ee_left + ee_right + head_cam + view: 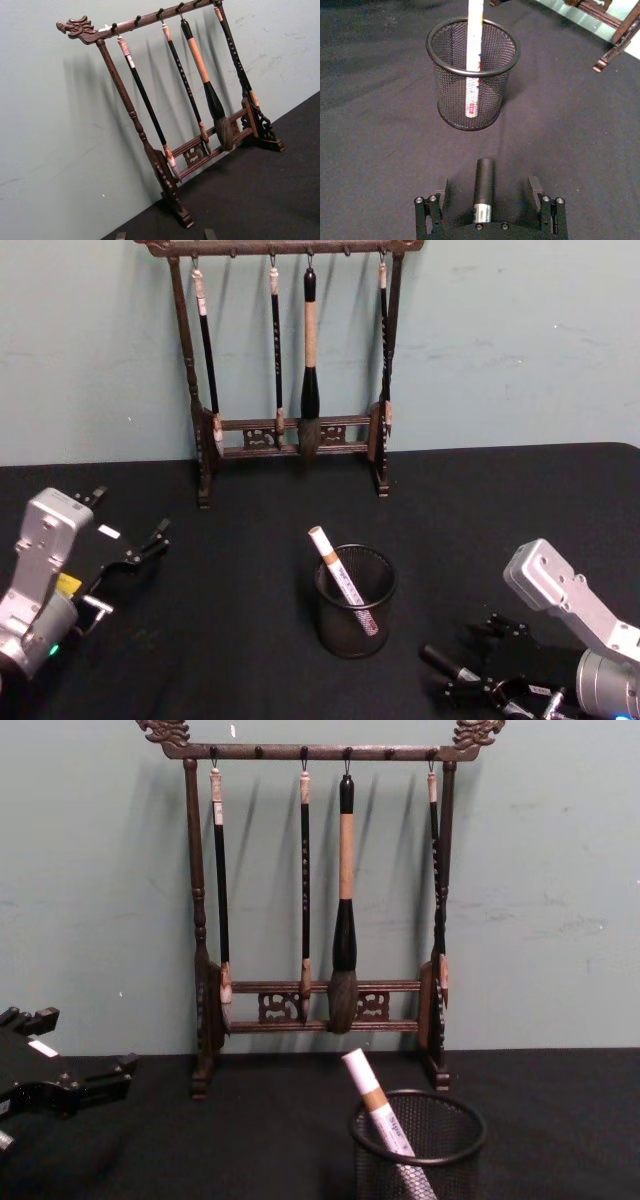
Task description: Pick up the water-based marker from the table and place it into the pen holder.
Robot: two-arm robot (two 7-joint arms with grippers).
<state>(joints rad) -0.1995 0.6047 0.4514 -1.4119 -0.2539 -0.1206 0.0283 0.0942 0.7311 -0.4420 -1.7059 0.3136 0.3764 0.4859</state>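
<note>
Marker (340, 575) leaning in pen holder (386, 608), print unreadable; L gripper (128, 517), R gripper (489, 183) both released.

Nothing I could actually read here. The marker (474, 40) in the pen holder (450, 95) had tiny print and a red mark, way too small to make out. Same with the faint marks on one hanging brush (182, 75).

The tabletop (240, 640) is covered in matt black cloth with a slightly fuzzy weave. The pen holder (335, 630) is black wire mesh under a smooth rim, the marker (340, 572) smooth pale plastic. The brush rack (192, 900) is dark carved wood, dully polished.
</note>
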